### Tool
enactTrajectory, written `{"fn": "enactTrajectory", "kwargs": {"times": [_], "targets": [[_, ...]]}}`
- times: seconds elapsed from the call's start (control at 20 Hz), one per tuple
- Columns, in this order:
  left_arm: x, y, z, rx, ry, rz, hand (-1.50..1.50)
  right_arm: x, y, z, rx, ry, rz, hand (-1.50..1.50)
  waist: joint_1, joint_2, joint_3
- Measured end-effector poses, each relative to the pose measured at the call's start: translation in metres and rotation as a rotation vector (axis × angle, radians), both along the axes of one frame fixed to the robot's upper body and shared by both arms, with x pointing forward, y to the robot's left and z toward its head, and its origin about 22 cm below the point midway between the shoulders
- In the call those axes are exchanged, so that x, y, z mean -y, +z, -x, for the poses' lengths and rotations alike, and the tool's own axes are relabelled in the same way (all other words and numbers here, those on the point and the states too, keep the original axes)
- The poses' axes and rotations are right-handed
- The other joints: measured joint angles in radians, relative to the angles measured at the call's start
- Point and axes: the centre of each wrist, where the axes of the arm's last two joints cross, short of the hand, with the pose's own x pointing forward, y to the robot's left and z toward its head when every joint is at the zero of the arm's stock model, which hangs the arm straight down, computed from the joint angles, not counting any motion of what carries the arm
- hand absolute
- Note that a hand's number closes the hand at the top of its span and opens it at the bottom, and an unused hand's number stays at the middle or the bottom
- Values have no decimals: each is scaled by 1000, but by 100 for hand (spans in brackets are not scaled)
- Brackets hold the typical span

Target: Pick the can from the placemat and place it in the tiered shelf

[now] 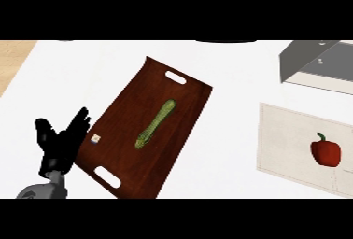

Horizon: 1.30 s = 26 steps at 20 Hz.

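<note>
No can shows anywhere in the head view. A pale placemat [289, 144] lies at the right, and on it rests a red bell pepper [325, 151] with a green stem. The grey tiered shelf [321, 65] stands at the upper right, partly cut off by the view's edge. My left hand [59, 144] is at the lower left, fingers up and relaxed, holding nothing, just beside the left edge of a wooden tray. My right hand is out of sight.
A dark wooden tray [131, 107] with two handle slots lies diagonally across the middle of the white counter, and a long green cucumber [156, 123] rests on it. A wooden strip shows at the far upper left.
</note>
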Motion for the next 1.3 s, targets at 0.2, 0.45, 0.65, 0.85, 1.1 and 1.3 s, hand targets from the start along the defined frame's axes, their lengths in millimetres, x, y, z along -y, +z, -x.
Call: {"fn": "enactTrajectory", "kwargs": {"times": [0.2,0.45,0.65,0.85,1.1,1.3], "targets": [[0,0,-1,6,-6,0,0,21,17,-12,5,-11,8,150,7,1,1],[3,4,-7,-15,-14,3,0,42,15,-31,-35,10,31,150,12,4,1],[1,2,-7,-4,-19,6,0,49,5,-50,-62,24,66,150,18,5,1],[5,6,-11,-7,-29,2,0,57,-3,-67,-65,20,88,150,28,10,1],[3,5,-11,-7,-26,-5,0,56,-20,-89,-63,11,100,150,23,9,0],[5,5,-10,3,-28,4,0,58,-20,-98,-63,-3,114,150,27,10,0]]}}
